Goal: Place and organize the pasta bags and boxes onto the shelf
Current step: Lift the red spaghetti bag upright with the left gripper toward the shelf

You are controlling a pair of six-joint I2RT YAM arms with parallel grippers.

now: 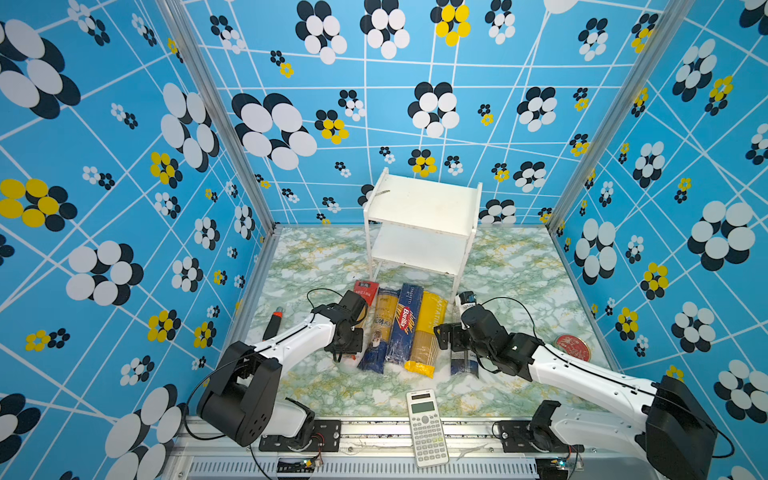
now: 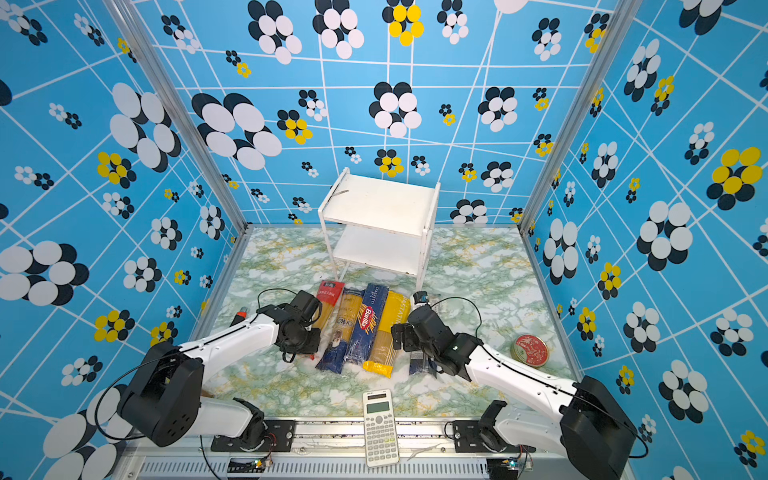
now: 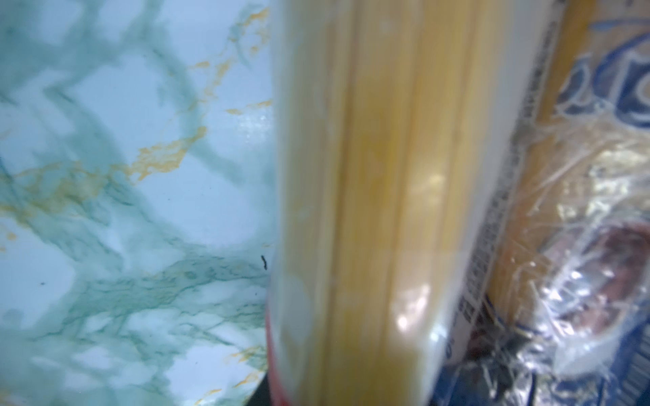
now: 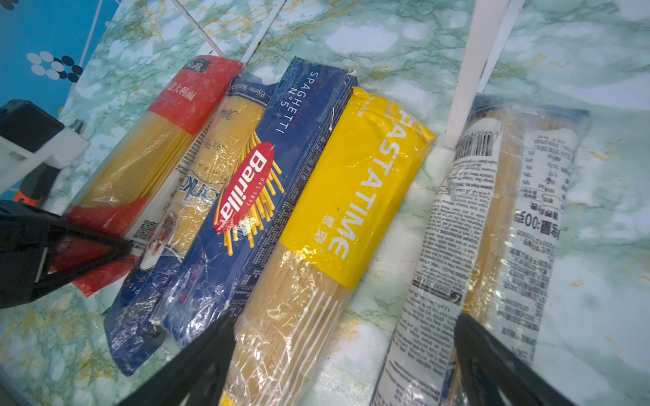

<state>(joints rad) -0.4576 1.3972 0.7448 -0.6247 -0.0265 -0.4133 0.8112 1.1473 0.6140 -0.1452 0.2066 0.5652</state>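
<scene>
In both top views a black-and-orange utility knife (image 1: 272, 326) is seen left of centre on the marbled table (image 1: 316, 257). Just right of it, the left gripper (image 4: 105, 249) is clamped on the red-ended clear bag (image 4: 140, 165) near its lower end. A navy-ended clear bag (image 1: 380, 328), the dark blue Barilla box (image 1: 404, 322) and the yellow bag (image 1: 428, 328) are laid side by side, touching, at lower centre. The right gripper (image 4: 343, 320) is held wide apart above the yellow bag and a second navy-ended bag (image 4: 510, 211). The white shelf (image 1: 419, 199) is stood behind them, at centre.
</scene>
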